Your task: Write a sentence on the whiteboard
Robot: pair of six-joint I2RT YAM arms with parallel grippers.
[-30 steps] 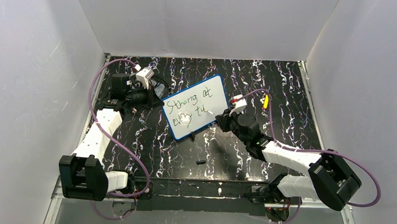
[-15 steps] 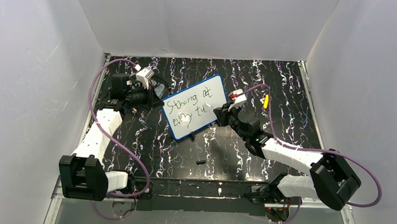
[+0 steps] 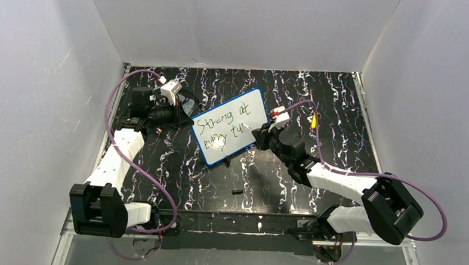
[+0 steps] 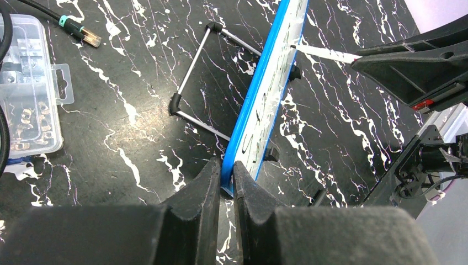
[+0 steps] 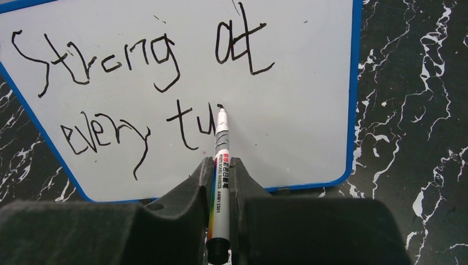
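- The whiteboard [image 5: 309,94] stands mid-surface, a little toward the far side, turned askew between the two arms. It leans on a wire stand [image 4: 193,83] behind it.
- It looks thin, stiff and light, with a slick face, so pen pressure would likely tip or slide it. The blue rim is the sensible place to hold it, away from the writing.
- The sentence [image 5: 168,77] runs in two lines: "Strong at" above, "every tu" below. That makes three whole words and one unfinished.
- One marker [image 5: 222,138] is in play. It is slim, rigid and smooth-barrelled, probably light, and best gripped mid-barrel. Its tip rests on the board just right of "tu".
- The right tool [image 5: 222,168] is clenched on the marker's barrel.
- The left tool [image 4: 226,168] is pinched on the board's left rim, steadying it.
- Count: one board, one stand, one marker, two tools.
- On the black marbled surface [image 3: 340,113] lie one clear plastic box [image 4: 27,88] and one cable plug [image 4: 83,34] at the far left. One small yellow item [image 3: 314,119] lies to the right. One small black piece [image 3: 236,192] lies near, possibly the cap.
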